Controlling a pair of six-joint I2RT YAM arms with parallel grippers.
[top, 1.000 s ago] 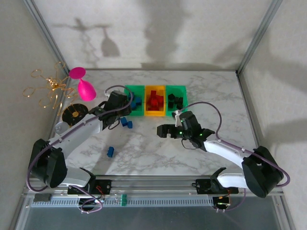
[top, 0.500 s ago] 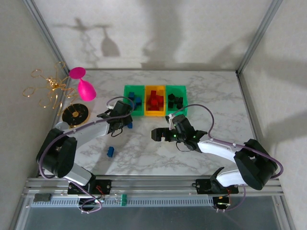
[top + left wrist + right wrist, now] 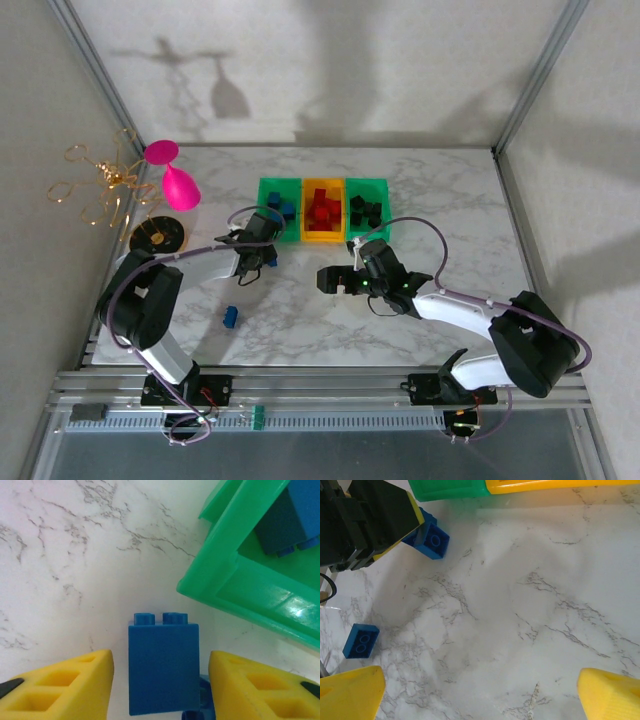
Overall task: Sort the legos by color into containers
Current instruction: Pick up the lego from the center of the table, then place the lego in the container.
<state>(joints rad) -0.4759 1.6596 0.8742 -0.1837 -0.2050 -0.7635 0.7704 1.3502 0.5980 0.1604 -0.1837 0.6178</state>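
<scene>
My left gripper (image 3: 160,666) is open, its yellow fingers (image 3: 75,685) either side of an upright blue lego (image 3: 163,669) with a gap on each side. A second blue lego (image 3: 201,706) lies just behind it. Both sit by the corner of the left green container (image 3: 235,580), which holds blue legos (image 3: 290,515). From above, the left gripper (image 3: 257,254) is at that container's (image 3: 268,186) front; the orange container (image 3: 323,236) holds red legos and the right green container (image 3: 380,185) holds black ones. A lone blue lego (image 3: 230,317) (image 3: 361,640) lies nearer. My right gripper (image 3: 333,279) (image 3: 480,695) hovers wide open over bare marble.
A gold-and-black dish (image 3: 160,236), a pink glass (image 3: 178,185) and a gold wire ornament (image 3: 100,185) stand at the left edge. In the right wrist view the left gripper's black body (image 3: 365,520) sits over a blue lego (image 3: 434,541).
My left gripper came back from the left green container and lowered around the blue legos in front of it. The right gripper shifted slightly left, then held still.
</scene>
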